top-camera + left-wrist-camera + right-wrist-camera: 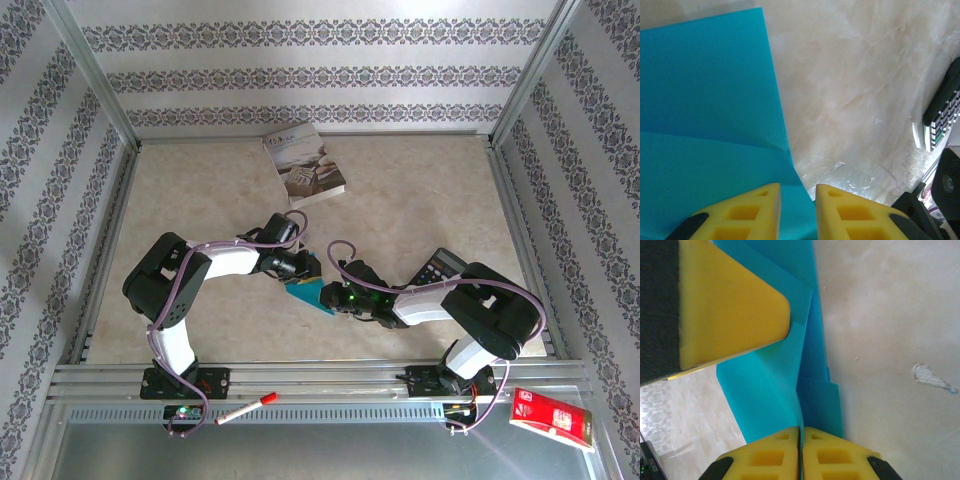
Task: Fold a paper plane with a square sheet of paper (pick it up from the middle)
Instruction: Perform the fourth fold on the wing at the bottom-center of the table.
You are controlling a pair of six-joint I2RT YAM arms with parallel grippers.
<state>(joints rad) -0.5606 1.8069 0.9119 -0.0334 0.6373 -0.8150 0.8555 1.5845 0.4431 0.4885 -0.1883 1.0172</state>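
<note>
R jaws clenched on creased square sheet of paper (765,390); L jaws slightly parted over its edge.

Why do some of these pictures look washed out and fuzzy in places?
Top view: even, slightly hazy light, hardly any hard shadows. Left wrist view: glare bleaches the table and glints off a shiny patch; the yellow fingers are very close, so slightly soft. Right wrist view: paper evenly lit, creases clear.
</note>
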